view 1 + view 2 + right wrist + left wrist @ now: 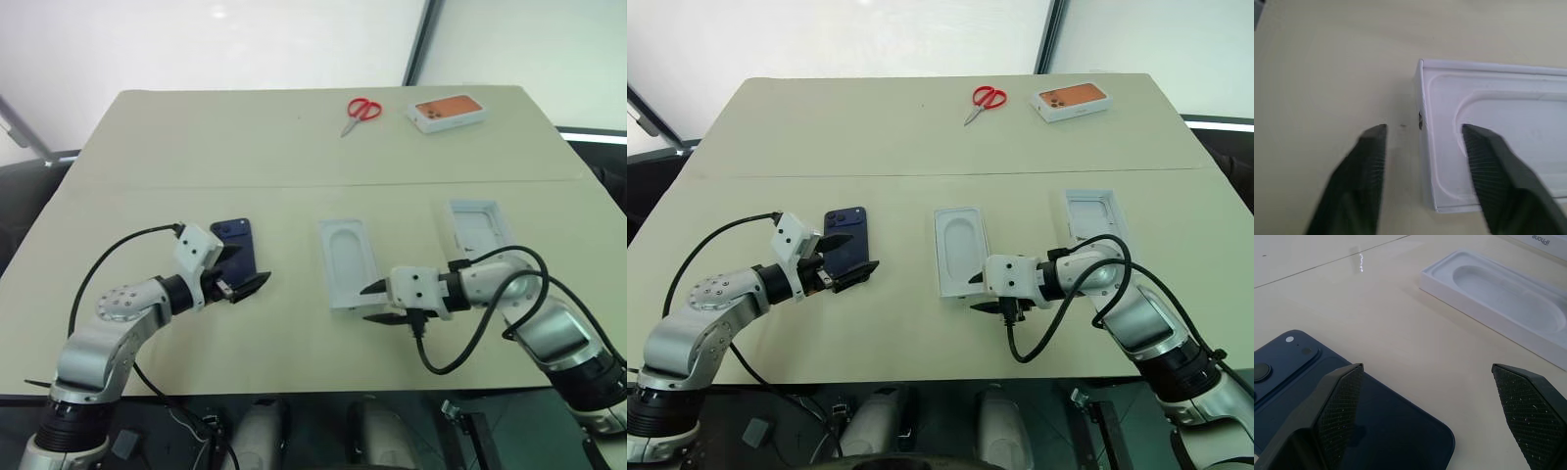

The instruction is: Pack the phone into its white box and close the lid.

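The dark navy phone (235, 243) lies flat on the table at the left, camera cluster at its far corner. My left gripper (249, 285) is open just above its near end, one finger (1337, 411) over the phone and the other over bare table. A white insert with an oval recess (348, 260) lies in the middle; I cannot tell whether the white box is around it. My right gripper (370, 303) is open at the insert's near corner (1425, 137) and holds nothing. The lid (477, 228) lies inside up at the right, behind my right arm.
Red scissors (361, 111) and an orange-topped white box (448, 112) lie at the far edge of the beige table (294, 157). Black cables loop from both wrists. The table's near edge runs well below both grippers.
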Robot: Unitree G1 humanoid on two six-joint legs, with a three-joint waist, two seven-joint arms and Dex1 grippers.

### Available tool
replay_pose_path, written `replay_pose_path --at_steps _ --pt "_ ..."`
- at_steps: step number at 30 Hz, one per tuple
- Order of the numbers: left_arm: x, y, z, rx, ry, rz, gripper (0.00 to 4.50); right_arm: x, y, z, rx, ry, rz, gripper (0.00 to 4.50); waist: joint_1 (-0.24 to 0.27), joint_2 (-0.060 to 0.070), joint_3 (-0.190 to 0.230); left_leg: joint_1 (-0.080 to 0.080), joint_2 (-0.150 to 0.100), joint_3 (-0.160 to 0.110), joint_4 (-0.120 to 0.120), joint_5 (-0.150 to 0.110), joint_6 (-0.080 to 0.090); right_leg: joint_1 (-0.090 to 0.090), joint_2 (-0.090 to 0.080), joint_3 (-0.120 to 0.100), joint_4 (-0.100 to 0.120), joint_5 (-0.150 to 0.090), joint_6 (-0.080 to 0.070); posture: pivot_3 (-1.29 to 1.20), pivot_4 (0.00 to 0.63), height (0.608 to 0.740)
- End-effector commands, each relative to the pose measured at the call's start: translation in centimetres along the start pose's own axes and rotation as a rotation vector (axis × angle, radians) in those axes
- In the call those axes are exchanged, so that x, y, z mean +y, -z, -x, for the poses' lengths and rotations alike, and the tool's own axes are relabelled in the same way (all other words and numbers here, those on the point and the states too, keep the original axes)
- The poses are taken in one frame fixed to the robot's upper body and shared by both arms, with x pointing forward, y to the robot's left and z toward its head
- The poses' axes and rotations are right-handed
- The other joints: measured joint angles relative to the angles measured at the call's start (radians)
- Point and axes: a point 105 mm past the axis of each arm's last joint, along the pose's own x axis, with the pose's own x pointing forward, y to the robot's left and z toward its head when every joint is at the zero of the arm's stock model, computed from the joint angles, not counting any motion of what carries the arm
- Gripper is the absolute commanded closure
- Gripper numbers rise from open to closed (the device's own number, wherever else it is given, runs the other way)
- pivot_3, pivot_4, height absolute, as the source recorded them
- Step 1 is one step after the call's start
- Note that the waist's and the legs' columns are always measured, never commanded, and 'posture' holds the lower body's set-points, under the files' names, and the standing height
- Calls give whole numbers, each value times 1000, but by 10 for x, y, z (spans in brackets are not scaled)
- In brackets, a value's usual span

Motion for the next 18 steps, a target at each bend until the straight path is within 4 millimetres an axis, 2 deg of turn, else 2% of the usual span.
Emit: replay_pose_path --at_steps 1,3,5,7,9,12,15,17,18 --pt "1 -11 4 -31 -8 -33 87 -11 -18 11 -57 81 16 338 0 0 0 0 0 0 0 0 0 0 0 0 0 0 0 0 150 697" --pt "4 -11 7 -33 -23 -23 87 -15 -24 14 -92 103 -8 338 0 0 0 0 0 0 0 0 0 0 0 0 0 0 0 0 150 697" --pt "22 -19 19 -109 -109 139 87 -34 -46 20 -205 184 -69 338 -4 0 0 0 0 0 0 0 0 0 0 0 0 0 0 0 150 697" --pt "52 -26 35 -203 -274 313 43 -53 -57 14 -245 266 -95 291 -9 0 0 0 1 0 0 0 0 -1 0 0 1 0 0 0 150 697" --pt "65 -29 47 -247 -363 408 43 -66 -59 -1 -228 314 -107 291 -7 0 0 0 2 -1 0 0 0 -1 1 0 3 0 0 0 150 697" --pt "73 -23 53 -215 -441 509 0 -72 -56 -24 -160 322 -128 1649 -1 -1 0 0 1 -1 0 3 -6 -2 1 -1 2 0 0 0 150 697" --pt "74 -1 50 -49 -459 620 0 -84 -59 -46 -123 362 -129 3069 0 -1 0 -1 -1 -1 0 4 -6 -1 0 0 2 0 0 0 150 697" --pt "71 6 48 7 -446 673 0 -88 -63 -58 -109 378 -116 4188 -2 -1 0 -1 -2 -1 1 4 -7 -2 0 0 3 0 0 0 150 697" --pt "70 7 47 2 -436 702 0 -88 -66 -66 -102 377 -97 4450 -4 -1 0 -1 -2 -1 1 4 -7 -2 0 0 3 0 0 0 150 697"
